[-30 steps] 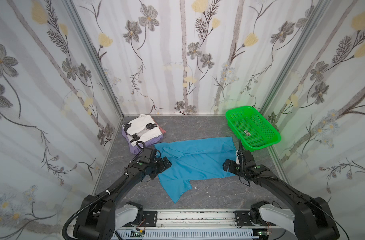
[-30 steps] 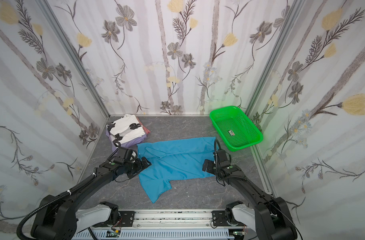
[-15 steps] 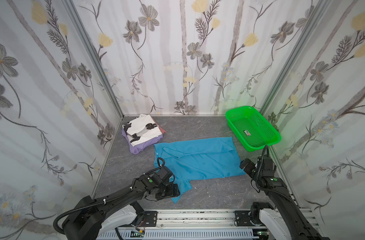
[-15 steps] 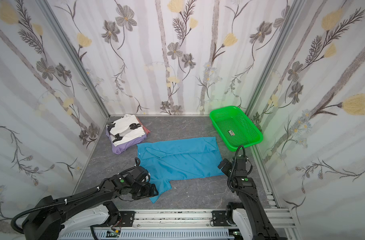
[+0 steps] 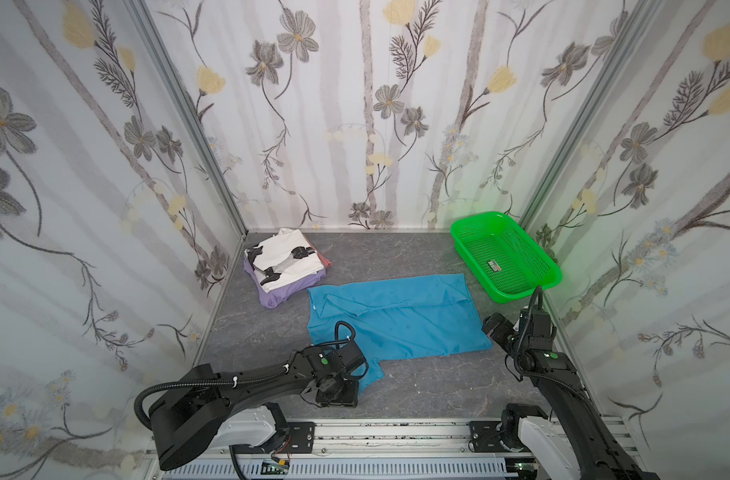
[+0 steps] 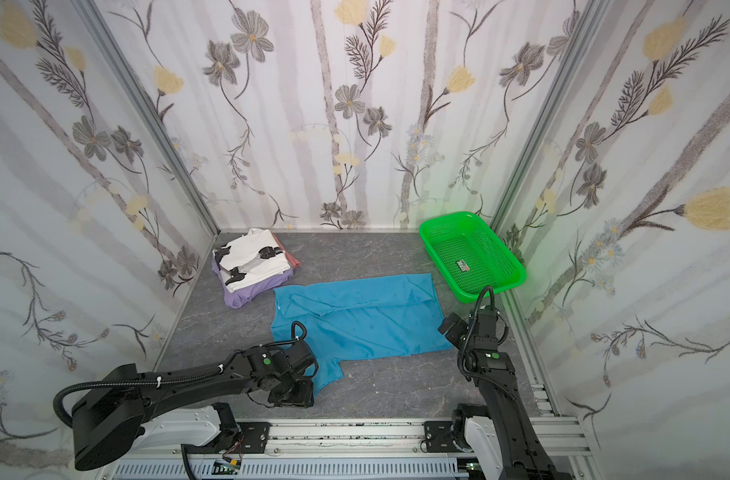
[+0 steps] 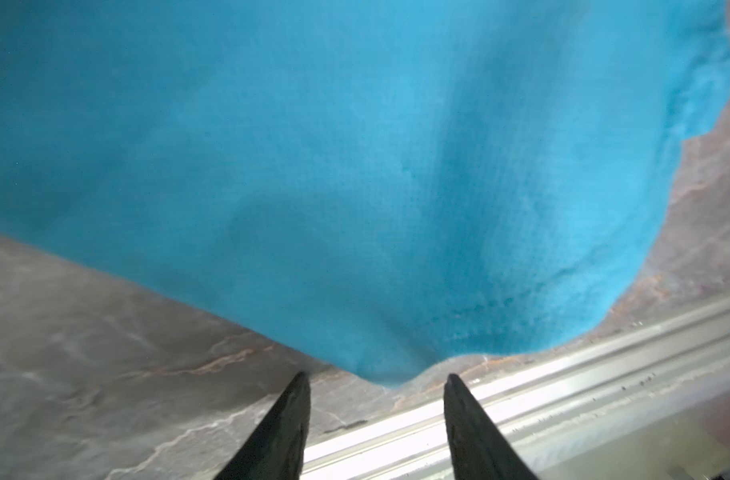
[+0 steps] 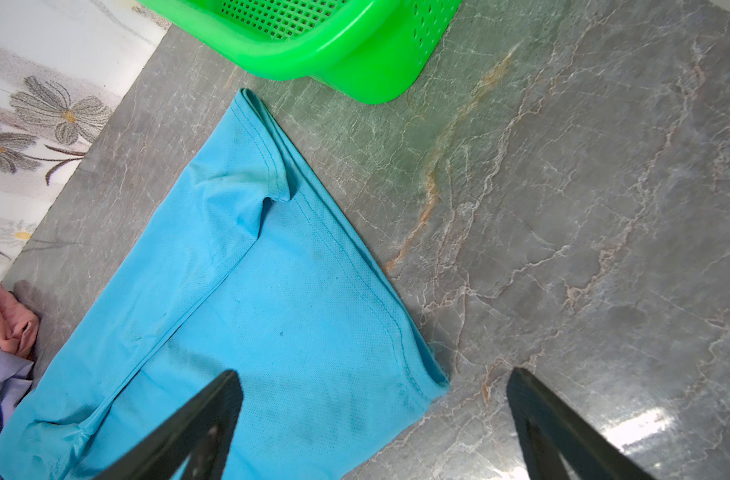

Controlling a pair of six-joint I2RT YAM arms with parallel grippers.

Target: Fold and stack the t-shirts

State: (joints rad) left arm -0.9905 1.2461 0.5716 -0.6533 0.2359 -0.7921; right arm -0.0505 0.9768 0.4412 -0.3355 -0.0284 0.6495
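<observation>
Cloth lies spread mid-tabletop [image 5: 417, 390]: the blue shirt [image 5: 396, 316], flat, 1 sleeve pointing toward my base. My left end effector [image 7: 375, 375] stands about half open astride that sleeve's tip, gripping nothing. My right end effector [image 8: 374, 371] gapes wide over the shirt's right near corner, empty. 3 folded shirts [image 5: 284, 262] sit stacked in the far left corner.
</observation>
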